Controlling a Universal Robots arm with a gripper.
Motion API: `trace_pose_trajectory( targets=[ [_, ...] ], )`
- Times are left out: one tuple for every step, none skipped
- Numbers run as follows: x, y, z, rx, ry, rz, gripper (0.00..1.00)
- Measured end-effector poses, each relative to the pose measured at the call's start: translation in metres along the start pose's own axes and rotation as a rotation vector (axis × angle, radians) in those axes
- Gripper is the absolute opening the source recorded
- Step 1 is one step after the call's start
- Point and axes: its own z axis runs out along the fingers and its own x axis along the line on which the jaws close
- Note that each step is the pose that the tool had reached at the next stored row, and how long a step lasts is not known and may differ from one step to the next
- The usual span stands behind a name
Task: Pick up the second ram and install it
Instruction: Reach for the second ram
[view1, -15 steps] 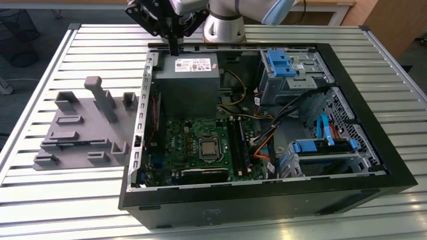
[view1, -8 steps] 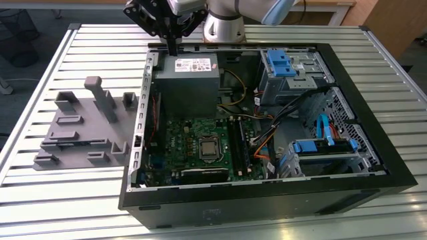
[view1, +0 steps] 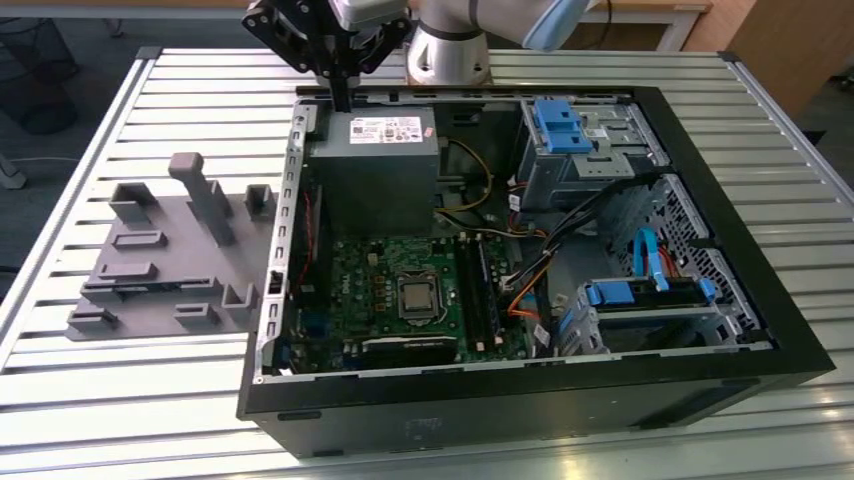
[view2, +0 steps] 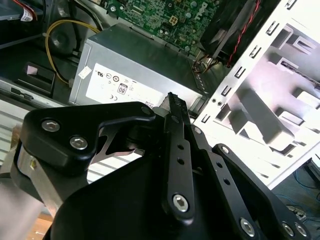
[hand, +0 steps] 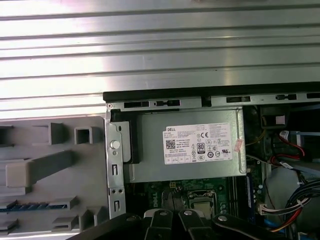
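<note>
In the exterior view my gripper (view1: 344, 98) hangs above the far edge of the open computer case (view1: 747, 250), over the grey power supply (view1: 376, 165). Its black fingers (view2: 172, 107) are pressed together with nothing between them. A thin dark strip with bluish patches, the second ram (hand: 35, 206), stands on edge in a slot of the grey holder tray (hand: 60, 160). It lies apart from the gripper, on the exterior view's left of the case. The long black memory slots (view1: 478, 290) lie on the green motherboard (view1: 367, 285) inside the case.
The holder tray (view1: 160, 260) has upright posts and rests on the ribbed metal table (view1: 80, 150). Blue drive brackets (view1: 561, 125), a drive cage (view1: 641, 300) and loose cables (view1: 521, 280) crowd the case's side on the exterior view's right. The arm's base (view1: 447, 50) stands behind the case.
</note>
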Motion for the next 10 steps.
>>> trace_pose_trajectory(
  targets=[
    [0.0004, 0.0000, 0.0000, -0.0001, 0.0000, 0.000, 0.11],
    [0.0008, -0.0001, 0.0000, 0.0000, 0.0000, 0.000, 0.11],
    [0.0012, -0.0001, 0.0000, 0.0000, 0.0000, 0.000, 0.11],
    [0.0016, -0.0001, 0.0000, 0.0000, 0.0000, 0.000, 0.11],
    [0.0020, -0.0002, 0.0000, 0.0000, 0.0000, 0.000, 0.11],
    [0.0024, -0.0002, 0.0000, 0.0000, 0.0000, 0.000, 0.11],
    [0.0028, -0.0002, 0.0000, 0.0000, 0.0000, 0.000, 0.11],
    [0.0032, -0.0003, 0.0000, 0.0000, -0.0001, 0.000, 0.11],
    [0.0036, -0.0003, 0.0000, 0.0000, 0.0000, 0.000, 0.11],
    [0.0041, -0.0003, 0.0000, 0.0000, 0.0000, 0.000, 0.11]
  ],
)
